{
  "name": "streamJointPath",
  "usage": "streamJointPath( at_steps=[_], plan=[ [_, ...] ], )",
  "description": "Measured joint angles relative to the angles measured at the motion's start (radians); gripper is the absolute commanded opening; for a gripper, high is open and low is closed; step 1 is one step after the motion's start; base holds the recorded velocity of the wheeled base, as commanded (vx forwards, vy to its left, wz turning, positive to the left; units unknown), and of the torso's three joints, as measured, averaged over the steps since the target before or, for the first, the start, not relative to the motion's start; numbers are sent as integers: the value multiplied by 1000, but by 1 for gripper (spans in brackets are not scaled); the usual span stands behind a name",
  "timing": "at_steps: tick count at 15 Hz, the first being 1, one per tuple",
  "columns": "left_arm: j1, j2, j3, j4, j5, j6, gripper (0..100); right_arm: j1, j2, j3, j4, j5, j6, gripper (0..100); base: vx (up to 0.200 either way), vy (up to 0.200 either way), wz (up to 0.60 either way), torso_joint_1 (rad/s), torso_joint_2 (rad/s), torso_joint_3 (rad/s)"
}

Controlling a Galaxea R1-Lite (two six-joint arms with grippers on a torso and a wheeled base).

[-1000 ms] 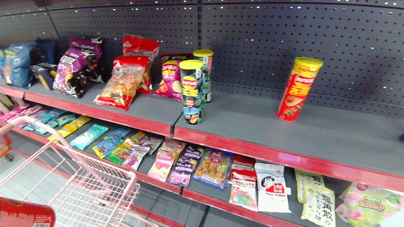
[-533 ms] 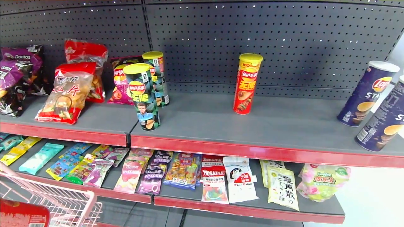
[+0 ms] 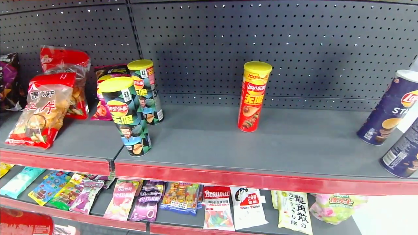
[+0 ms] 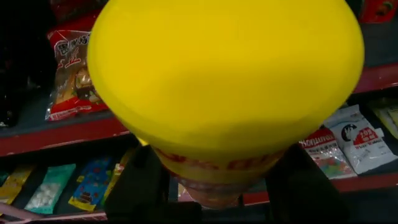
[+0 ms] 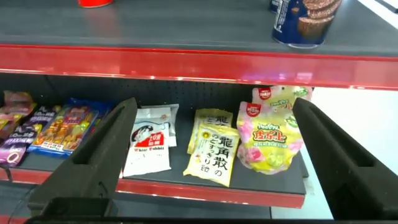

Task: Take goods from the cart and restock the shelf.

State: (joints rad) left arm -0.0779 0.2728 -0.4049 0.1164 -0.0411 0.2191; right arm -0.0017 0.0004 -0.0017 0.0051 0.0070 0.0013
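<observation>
Held can: a cylinder (image 4: 224,81) with a smooth, round yellow plastic lid and a red printed wall below it; its glossy red wall also shows in the lower left corner of the head view, in front of and below the shelves.
Left gripper: the left gripper (image 4: 217,193) has broad, matte black fingers (image 4: 140,186) clamped on the can's wall, one on each side.
Right gripper: the right gripper (image 5: 214,109) has two long, tapering black fingers (image 5: 93,162) spread wide apart with nothing between them, in front of the lower shelf's pouches.
Shelf: the top shelf (image 3: 228,147) is a flat, matte grey board with a glossy red front strip, running across the middle of the head view.
Back wall: a dark pegboard (image 3: 261,39) dotted with small round holes.
Red can: an upright tube (image 3: 254,98) with a yellow lid, right of centre, standing alone.
Green cans: two upright tubes (image 3: 125,117) with yellow lids at centre left, one behind the other.
Blue cans: two dark blue tubes (image 3: 385,111) at the right edge.
Snack bags: crinkled, shiny red bags (image 3: 42,111) at the far left of the shelf.
Lower shelf: flat foil and plastic pouches (image 3: 215,209) laid in a row along the bottom of the frame.
</observation>
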Motion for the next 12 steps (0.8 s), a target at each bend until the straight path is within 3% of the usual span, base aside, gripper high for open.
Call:
streamJointPath(
  at_steps=[3,4,6,7,12],
  plan=[
    [-1,-57,0,73,-27,-8,0,1,0,0,0,9,-2,100,0,0,0,0,0,0],
    [-1,-71,-1,90,-39,-30,0,0,0,0,-3,16,-2,100,0,0,0,0,0,0],
    [-2,-81,-14,87,-57,-135,0,3,10,-60,-8,58,2,100,0,0,0,0,0,0],
    [-2,-77,-23,84,-57,-163,0,7,34,-113,-7,80,3,100,0,0,0,0,0,0],
    [1,-44,-33,90,-47,-165,0,51,450,-506,-11,249,-31,100,0,0,0,0,0,0]
  ],
)
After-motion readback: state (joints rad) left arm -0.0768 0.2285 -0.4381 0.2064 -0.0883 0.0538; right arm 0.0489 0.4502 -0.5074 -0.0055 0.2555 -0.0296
